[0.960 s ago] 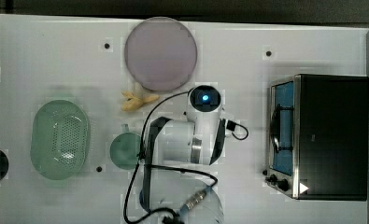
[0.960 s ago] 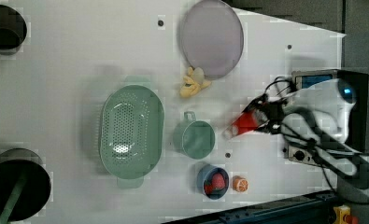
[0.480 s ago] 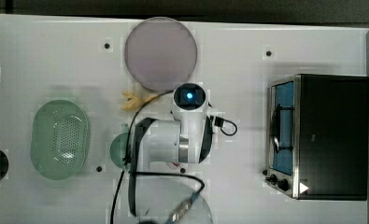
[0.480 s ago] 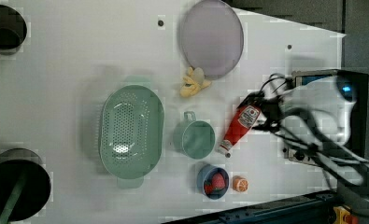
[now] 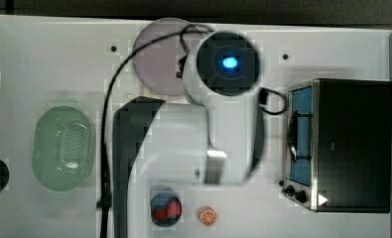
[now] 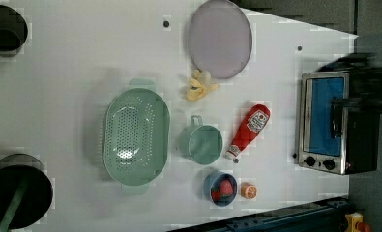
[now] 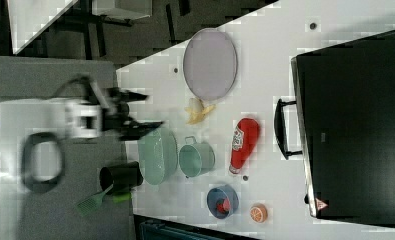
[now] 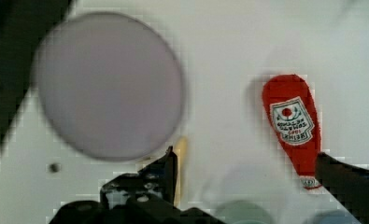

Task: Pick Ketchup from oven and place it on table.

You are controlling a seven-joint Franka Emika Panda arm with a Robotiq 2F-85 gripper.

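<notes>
In the left view, going left to right, a green colander sits first, then a green mug, and just beside it the Ketchup lies flat on the white table, cap toward the berry bowl. The oven stands well apart to its right. The gripper hangs high, fingers spread wide, holding nothing.

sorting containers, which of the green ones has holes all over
The oval green colander: its bottom is perforated. The smaller green cup beside it is solid, with a handle.
</notes>
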